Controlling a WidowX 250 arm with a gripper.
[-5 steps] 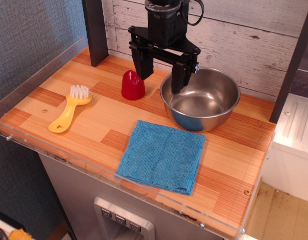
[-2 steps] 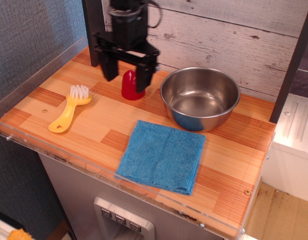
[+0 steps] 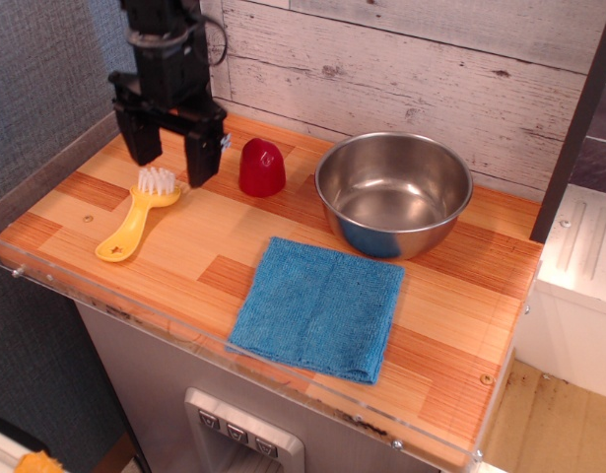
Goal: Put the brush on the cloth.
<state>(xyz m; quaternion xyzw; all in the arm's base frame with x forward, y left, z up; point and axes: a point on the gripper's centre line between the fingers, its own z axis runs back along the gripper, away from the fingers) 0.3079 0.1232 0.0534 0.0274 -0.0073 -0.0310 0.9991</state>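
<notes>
Observation.image, the only view I have, shows my pincer (image 3: 170, 154) at the back left of the bench (image 3: 214, 236), its two fingers spread apart with nothing between them, poised just above the bristle head of the yellow scrub brush (image 3: 139, 214). The brush lies flat on the wood, white bristles at the far end right under my fingers, handle running toward the near left edge; so its long axis slants from back right to front left. My fingers stand roughly across that axis, one on each side of the head. I judge a short drop would bracket it. The blue cloth (image 3: 318, 307) lies flat, well apart to the right and nearer the front, past the red cone-shaped piece (image 3: 261, 168) and in front of the steel bowl (image 3: 394, 193).
</notes>
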